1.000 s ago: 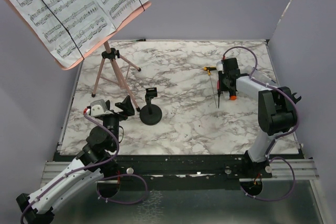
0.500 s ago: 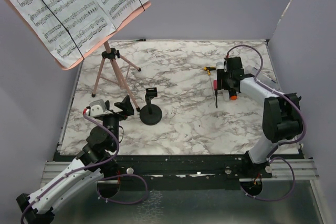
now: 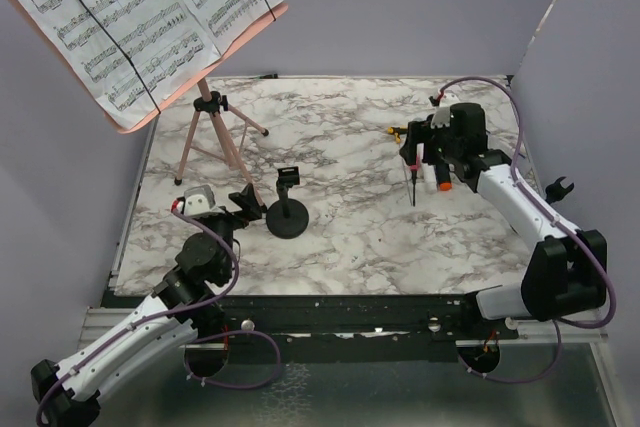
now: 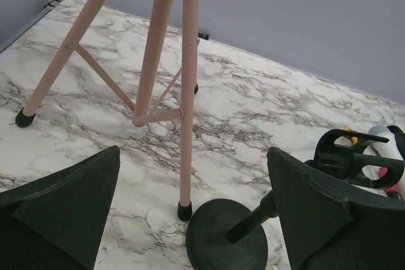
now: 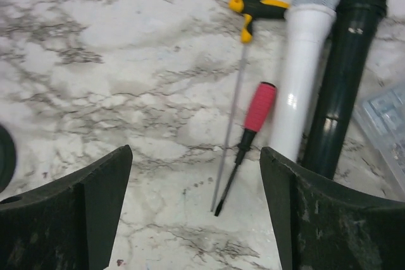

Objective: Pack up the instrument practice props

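Note:
The pink tripod music rest (image 3: 213,135) stands at the back left, its board holding white sheet-music pages (image 3: 140,17). One black round-based holder (image 3: 287,216) stands near the tripod's front leg. My left gripper (image 3: 243,204) is open and empty just left of it; the left wrist view shows the gripper (image 4: 194,152) with the holder's base (image 4: 221,238) and the tripod leg (image 4: 188,93) between its fingers. My right gripper (image 3: 418,152) is open and empty; in its wrist view the gripper (image 5: 195,152) hovers beside the white microphone (image 5: 302,74) and black microphone (image 5: 345,74). A second holder is out of view.
A red-handled screwdriver (image 5: 259,107) and a yellow-handled thin tool (image 5: 258,8) lie left of the microphones. A clear compartment box (image 5: 386,121) lies to their right. Grey walls enclose the marble table (image 3: 340,237) on three sides.
The right arm's elbow has swung out to the right and down, and its gripper has risen over the tools. The left gripper has barely moved.

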